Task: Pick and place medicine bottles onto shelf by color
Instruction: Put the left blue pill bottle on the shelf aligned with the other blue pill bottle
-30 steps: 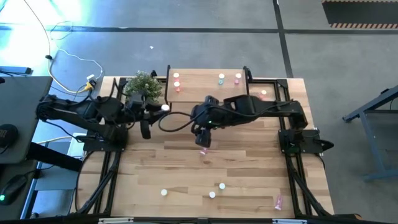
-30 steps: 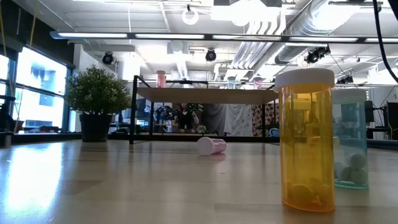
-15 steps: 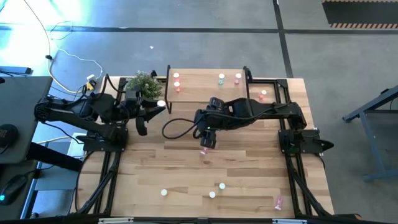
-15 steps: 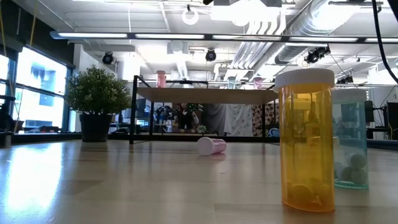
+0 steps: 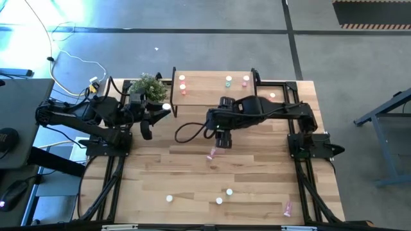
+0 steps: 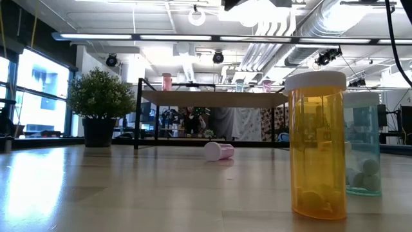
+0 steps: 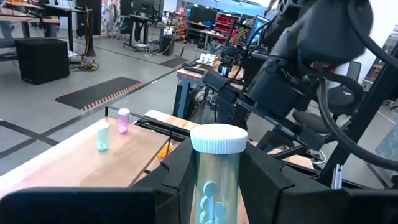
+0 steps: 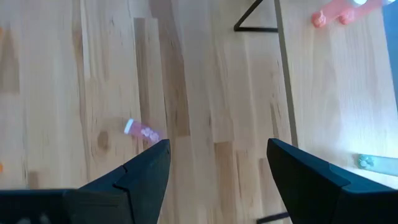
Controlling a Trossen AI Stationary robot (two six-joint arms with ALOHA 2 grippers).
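Jaws of the right gripper (image 5: 223,142) stand partly open and empty above the desk (image 5: 257,186). They have drawn back from the pink bottle (image 5: 210,154), which remains lying on the desk, ungrasped. The left gripper (image 7: 214,186), withdrawn toward the plant (image 5: 149,85), clamps a pale green bottle (image 7: 216,174) still awaiting the shelf (image 5: 212,86).

High cam looking straight down on table (image 5: 192,173); low cam sitting at tabletop level, facing shelf (image 6: 212,98); both catching the fallen pink bottle (image 5: 210,154).
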